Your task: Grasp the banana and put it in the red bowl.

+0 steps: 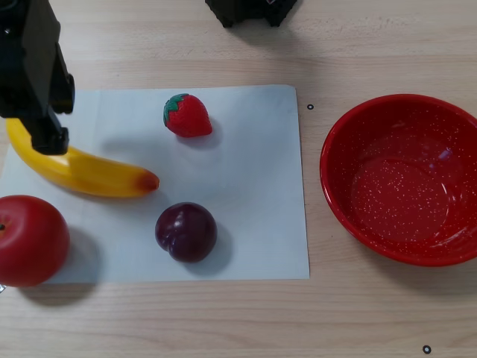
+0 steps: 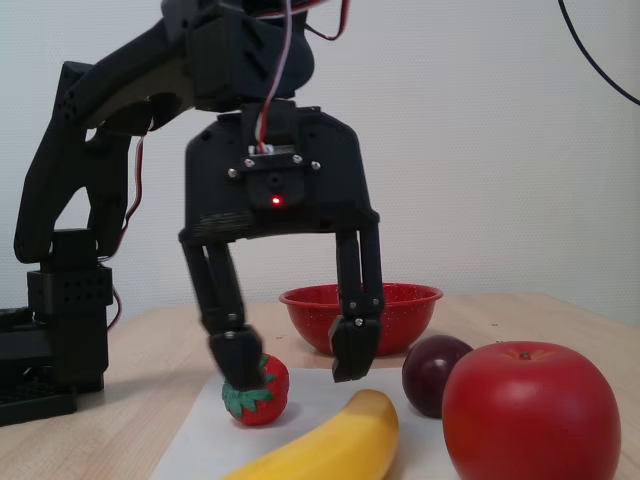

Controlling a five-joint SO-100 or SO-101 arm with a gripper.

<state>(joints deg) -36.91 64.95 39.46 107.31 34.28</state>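
Our gripper [image 2: 296, 366] hung with its fingers spread wide and empty, low over the paper sheet [image 1: 246, 186], so we judged the approach to the grasp was the step in hand. In the fixed view the banana [image 2: 330, 445] lay just below and in front of the fingertips, untouched, while the strawberry [image 2: 256, 389] sat right behind the left finger (whether they touched we could not tell). The red bowl [image 2: 362, 315] stood behind the gripper, beyond the right finger, with nothing in it. In the other view one finger overlapped the banana [image 1: 82, 173] near its stem end. Next, we reckoned, the fingers had to straddle the banana and close without nudging the strawberry.
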